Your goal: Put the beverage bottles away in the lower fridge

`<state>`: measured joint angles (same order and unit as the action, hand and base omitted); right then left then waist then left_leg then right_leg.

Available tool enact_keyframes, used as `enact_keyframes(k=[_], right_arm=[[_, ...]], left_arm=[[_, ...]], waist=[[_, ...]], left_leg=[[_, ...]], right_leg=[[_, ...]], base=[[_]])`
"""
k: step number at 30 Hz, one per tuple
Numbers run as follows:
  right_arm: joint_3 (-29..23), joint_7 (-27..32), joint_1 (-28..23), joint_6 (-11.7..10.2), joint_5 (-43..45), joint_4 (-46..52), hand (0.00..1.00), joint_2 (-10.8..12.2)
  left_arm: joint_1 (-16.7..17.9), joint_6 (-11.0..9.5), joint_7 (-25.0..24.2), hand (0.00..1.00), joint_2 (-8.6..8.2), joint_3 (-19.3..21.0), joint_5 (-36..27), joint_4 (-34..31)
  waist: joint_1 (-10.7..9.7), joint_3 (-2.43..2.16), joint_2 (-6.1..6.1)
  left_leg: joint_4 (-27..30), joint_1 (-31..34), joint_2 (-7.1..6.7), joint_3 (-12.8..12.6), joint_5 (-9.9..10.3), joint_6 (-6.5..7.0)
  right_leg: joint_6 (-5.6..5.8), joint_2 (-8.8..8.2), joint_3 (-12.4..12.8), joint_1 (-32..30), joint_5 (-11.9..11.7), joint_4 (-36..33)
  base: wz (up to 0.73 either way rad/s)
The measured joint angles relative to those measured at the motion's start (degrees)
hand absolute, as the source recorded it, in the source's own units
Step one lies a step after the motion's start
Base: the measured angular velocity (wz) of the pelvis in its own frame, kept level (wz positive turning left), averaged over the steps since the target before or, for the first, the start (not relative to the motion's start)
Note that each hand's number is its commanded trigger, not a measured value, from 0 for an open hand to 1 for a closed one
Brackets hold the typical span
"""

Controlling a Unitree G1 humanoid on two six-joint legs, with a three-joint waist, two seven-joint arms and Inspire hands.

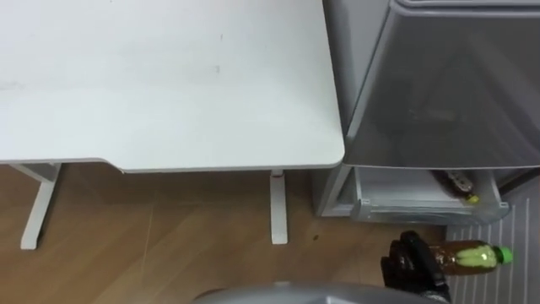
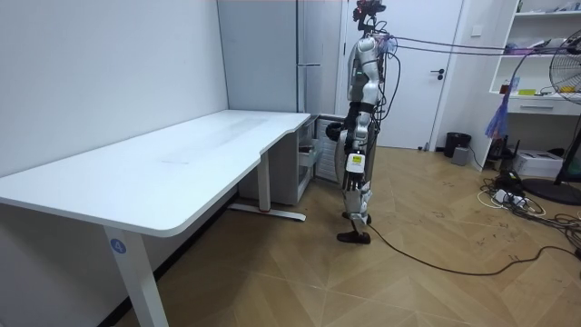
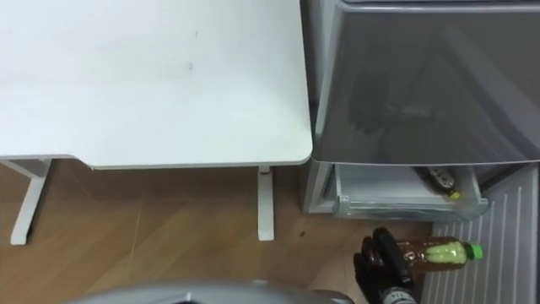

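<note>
The right hand grips a green-capped bottle just in front of the open fridge drawer, where a second bottle lies.

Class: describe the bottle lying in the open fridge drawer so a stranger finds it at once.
Right of the white table stands the grey fridge, its lower drawer pulled open. The bottle lies on its side at the drawer's right end, dark, with a yellow-green cap. The other bottle, paler, is gripped in the robot's right hand outside the drawer.

The flat desk top is plain white, the boxy fridge grey, the herringbone wood floor brown; the plastic bottle is amber, green-capped.
</note>
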<state>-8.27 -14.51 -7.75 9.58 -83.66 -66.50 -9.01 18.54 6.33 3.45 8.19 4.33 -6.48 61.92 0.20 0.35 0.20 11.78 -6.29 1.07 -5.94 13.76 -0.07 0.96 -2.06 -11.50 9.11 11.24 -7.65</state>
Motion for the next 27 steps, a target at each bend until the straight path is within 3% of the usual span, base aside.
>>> enact_keyframes(k=[8, 17, 27], right_arm=[[-2.2, 0.0, -0.1, -1.0, -1.1, 0.0, 1.00, 0.0], [-2.6, 0.1, 0.3, -1.5, -2.7, 0.2, 1.00, -0.3], [-2.6, 2.1, 5.6, -1.5, -5.0, 1.5, 1.00, -2.1]], left_arm=[[0.5, 0.1, -0.3, 0.00, -0.06, 0.2, 4.6, -0.2], [2.6, 0.8, -1.9, 0.00, -0.01, 0.3, 4.9, -3.0], [1.6, 1.6, -1.9, 0.00, 0.06, 0.4, 5.1, -6.8]], waist=[[0.2, -0.08, 0.14], [0.3, -0.21, 0.54], [0.2, -0.22, 1.28]], left_leg=[[0.5, 0.6, -0.43, 1.0, 0.0, 0.02], [0.9, 0.7, -0.79, 2.1, 0.0, 0.05], [2.0, 5.0, -1.03, 3.2, -0.3, 0.36]], right_leg=[[0.08, -0.37, -1.0, 0.0, 0.3, 0.0], [0.21, -0.60, -1.3, 0.3, 0.4, -0.2], [0.20, -0.84, -3.0, -2.5, 0.4, -0.6]], base=[[0.07], [0.02], [0.10]])
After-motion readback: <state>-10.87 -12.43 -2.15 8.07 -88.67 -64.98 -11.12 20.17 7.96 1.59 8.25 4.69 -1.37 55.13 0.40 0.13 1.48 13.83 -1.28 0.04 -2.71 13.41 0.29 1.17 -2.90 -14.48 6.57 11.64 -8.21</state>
